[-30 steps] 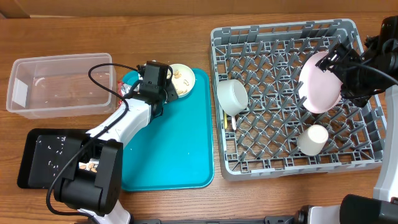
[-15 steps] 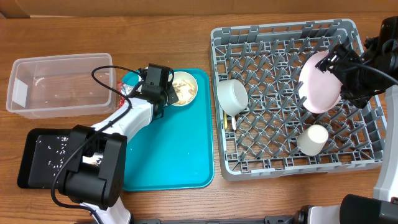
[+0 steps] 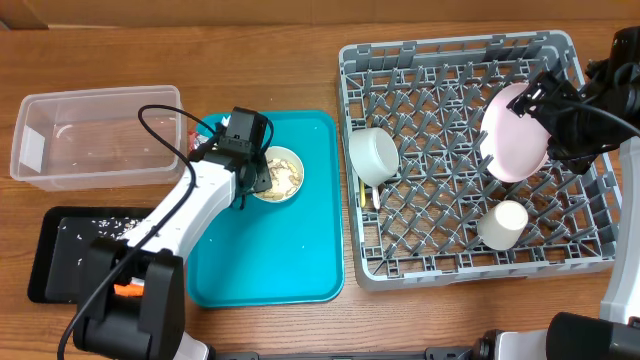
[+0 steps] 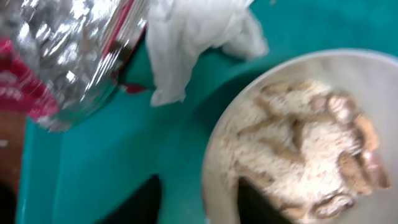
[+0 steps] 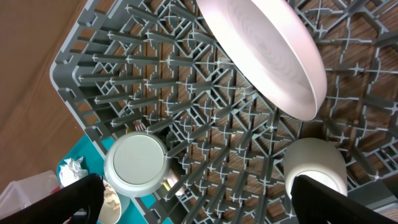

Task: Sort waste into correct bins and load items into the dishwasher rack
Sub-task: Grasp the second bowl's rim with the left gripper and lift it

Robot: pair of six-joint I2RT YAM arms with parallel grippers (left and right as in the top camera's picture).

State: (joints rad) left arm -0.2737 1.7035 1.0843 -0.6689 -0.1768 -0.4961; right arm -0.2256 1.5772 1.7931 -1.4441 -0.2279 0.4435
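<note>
On the teal tray (image 3: 290, 260) a small bowl (image 3: 281, 176) holds beige crumbs (image 4: 298, 143). My left gripper (image 3: 253, 180) (image 4: 199, 202) is open and straddles its left rim, one finger inside and one outside, with teal showing beside the outer finger. A crumpled white napkin (image 4: 193, 37) and a red-and-silver foil wrapper (image 4: 68, 56) lie just beyond the bowl. The grey dishwasher rack (image 3: 450, 60) holds a pink plate (image 3: 515, 135) (image 5: 261, 56), an upturned bowl (image 3: 372, 155) (image 5: 135, 167) and a white cup (image 3: 502, 225) (image 5: 315, 165). My right gripper (image 3: 545, 95) (image 5: 202, 199) hangs open above the rack, holding nothing.
A clear plastic tub (image 3: 95, 135) stands at the far left. In front of it a black tray (image 3: 70, 255) holds scattered crumbs, partly hidden by the left arm's base. The rack's upright pegs rise under the right arm.
The crumb bowl has slid toward the front and left on the teal tray, along with my left gripper. The right arm and the things in the rack have not moved.
</note>
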